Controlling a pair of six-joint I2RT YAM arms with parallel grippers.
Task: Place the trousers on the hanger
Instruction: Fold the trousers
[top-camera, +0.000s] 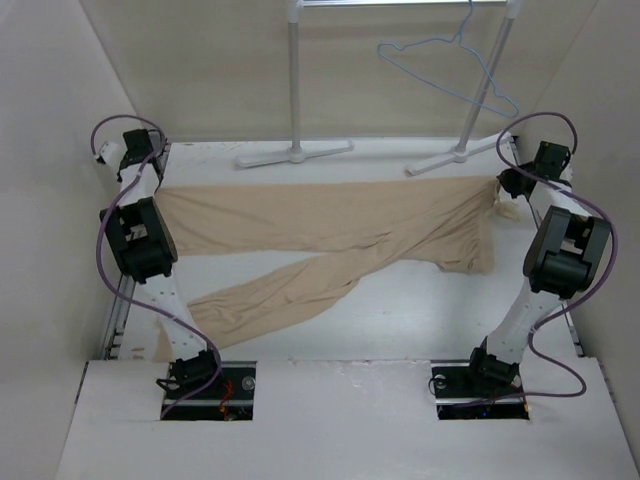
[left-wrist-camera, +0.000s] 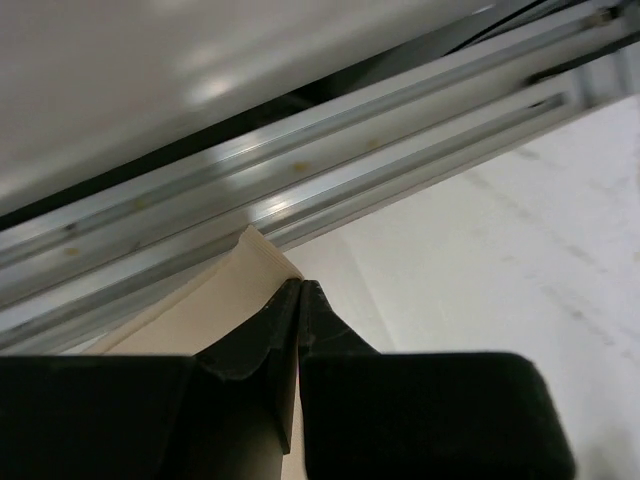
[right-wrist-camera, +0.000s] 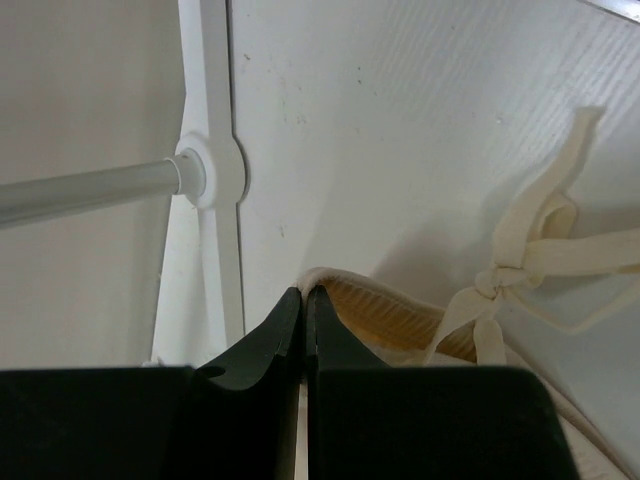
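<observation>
The beige trousers (top-camera: 330, 225) lie stretched across the table between my two grippers. One leg runs left to the cuff; the other (top-camera: 240, 300) trails diagonally toward the near left. My left gripper (top-camera: 152, 183) is shut on the cuff edge. In the left wrist view its tips (left-wrist-camera: 301, 285) pinch the tan fabric (left-wrist-camera: 245, 270). My right gripper (top-camera: 506, 186) is shut on the waistband, whose ribbed hem (right-wrist-camera: 400, 322) arches out of the closed tips (right-wrist-camera: 304, 291). A knotted drawstring (right-wrist-camera: 515, 265) hangs beside it. The light-blue hanger (top-camera: 450, 62) hangs from the rack's rail at the back right.
The white garment rack stands at the back, with posts (top-camera: 293, 80) and flat feet (top-camera: 295, 152) (top-camera: 455, 157); one foot (right-wrist-camera: 215, 170) lies just beyond my right gripper. An aluminium rail (left-wrist-camera: 300, 170) runs along the table's left edge. White walls enclose the table.
</observation>
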